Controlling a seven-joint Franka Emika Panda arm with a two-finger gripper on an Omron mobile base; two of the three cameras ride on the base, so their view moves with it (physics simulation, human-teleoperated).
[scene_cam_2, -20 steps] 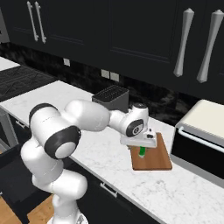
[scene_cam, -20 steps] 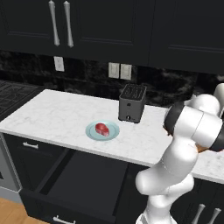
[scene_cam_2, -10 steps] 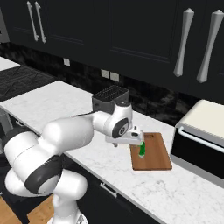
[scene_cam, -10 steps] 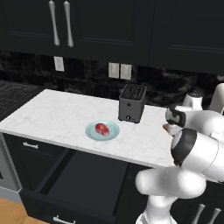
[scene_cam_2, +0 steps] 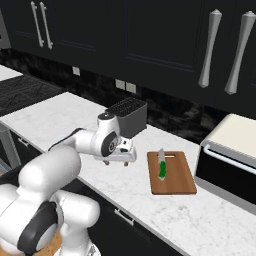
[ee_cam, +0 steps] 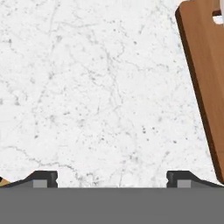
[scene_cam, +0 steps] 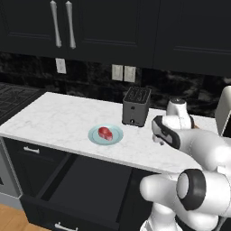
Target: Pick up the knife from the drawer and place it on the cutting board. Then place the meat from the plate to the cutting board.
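While the knife point(scene_cam_2: 162, 170) lies on the cutting board point(scene_cam_2: 172, 185), gripper point(ee_cam: 112, 177) wide apart, empty, above bare counter point(ee_cam: 87, 87).

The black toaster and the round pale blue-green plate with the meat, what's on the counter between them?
Nothing: in the left base view, bare white marble counter separates the black toaster from the round pale blue-green plate holding the red-pink meat.

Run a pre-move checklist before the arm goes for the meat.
1. Knife lying on the cutting board: ok.
2. Hand open with nothing between the fingers: ok.
3. Hand off the board, over bare counter: ok.
4. Meat sitting on the plate: ok.
5. Toaster apart from the plate: ok.
6. Drawer shut: not ok, it stands open.
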